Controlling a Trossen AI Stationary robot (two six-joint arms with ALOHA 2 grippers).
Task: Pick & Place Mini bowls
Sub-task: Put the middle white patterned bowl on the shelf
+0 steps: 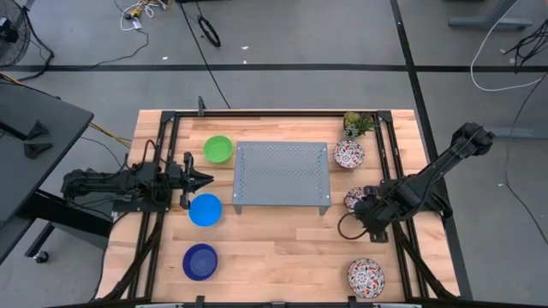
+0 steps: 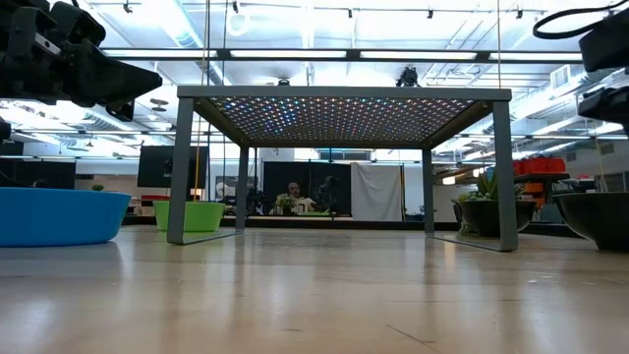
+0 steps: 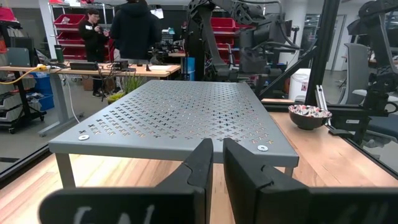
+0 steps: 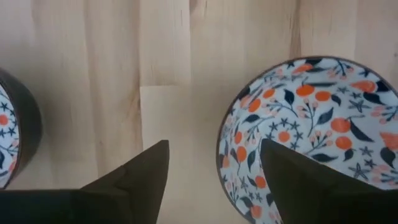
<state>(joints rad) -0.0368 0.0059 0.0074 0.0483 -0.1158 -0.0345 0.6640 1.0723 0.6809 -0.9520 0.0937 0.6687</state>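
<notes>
Three plain bowls stand on their bases at the table's left: green, light blue and dark blue. Three floral bowls stand at the right: far, middle and near. My right gripper is open and points down over the middle floral bowl. One finger is above its inside and one outside its rim, with no touch visible. Another floral bowl shows at the edge of that view. My left gripper is shut, level between the green and light blue bowls, pointing at the stand.
The grey perforated stand occupies the table's middle, with room beneath it. A small potted plant sits at the far right corner. Bare wood lies near the table's front middle. People stand in the room beyond.
</notes>
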